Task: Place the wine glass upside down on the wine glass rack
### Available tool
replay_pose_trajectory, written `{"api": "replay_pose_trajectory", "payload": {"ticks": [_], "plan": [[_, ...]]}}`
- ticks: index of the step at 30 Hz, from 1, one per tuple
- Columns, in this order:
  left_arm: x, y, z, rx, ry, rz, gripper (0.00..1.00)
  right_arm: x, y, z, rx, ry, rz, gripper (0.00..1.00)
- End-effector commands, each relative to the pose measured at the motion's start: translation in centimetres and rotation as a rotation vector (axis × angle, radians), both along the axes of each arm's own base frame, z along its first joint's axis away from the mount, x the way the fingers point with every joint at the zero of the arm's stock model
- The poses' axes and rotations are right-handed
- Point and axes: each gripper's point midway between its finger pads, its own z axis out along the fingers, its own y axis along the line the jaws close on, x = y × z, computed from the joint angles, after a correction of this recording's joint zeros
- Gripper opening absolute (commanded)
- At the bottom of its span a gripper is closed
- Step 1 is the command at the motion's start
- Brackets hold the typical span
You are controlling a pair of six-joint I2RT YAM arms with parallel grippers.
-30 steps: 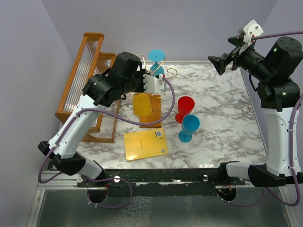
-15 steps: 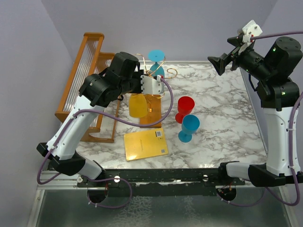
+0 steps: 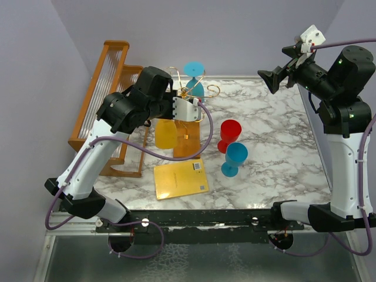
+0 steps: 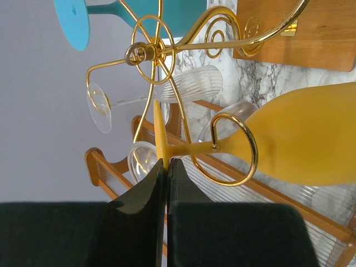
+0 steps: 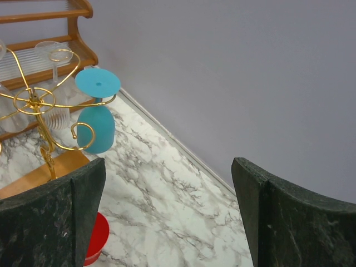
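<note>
Clamping the thin foot of the yellow wine glass, the left gripper has its jaws pressed together on the disc's edge. The glass hangs bowl downward, and its stem crosses one gold curl of the wine glass rack right where stem meets bowl. A teal glass hangs inverted on the rack's far side. A red glass and a blue glass stand upright on the marble table, near a yellow booklet. The right gripper, raised well off to the right, gapes wide and holds nothing.
</note>
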Motion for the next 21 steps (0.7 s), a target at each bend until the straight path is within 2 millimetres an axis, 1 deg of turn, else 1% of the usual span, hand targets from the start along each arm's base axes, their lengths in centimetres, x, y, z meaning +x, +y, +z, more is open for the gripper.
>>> {"api": "replay_pose_trajectory", "payload": {"ticks": [1,9,14,17,21], "plan": [[-0.8,1.2,1.2,0.022,-0.034,-0.004,0.01,-0.1,0.2,-0.1,-0.010,-0.005,0.017,0.94],[-1.8,1.3,1.8,0.018,-0.029,-0.044,0.01,0.0,0.2,-0.2,-0.010,-0.003,0.018,0.95],[-2.3,1.2,1.6,0.019,-0.013,-0.064,0.01,0.0,0.2,-0.3,-0.011,-0.001,0.018,0.95],[-2.7,0.9,1.4,0.007,0.001,-0.096,0.01,0.0,0.2,-0.3,-0.011,-0.001,0.017,0.95],[-3.2,-0.2,1.2,-0.029,0.027,-0.143,0.01,0.0,0.2,-0.3,-0.011,0.000,0.018,0.95]]}}
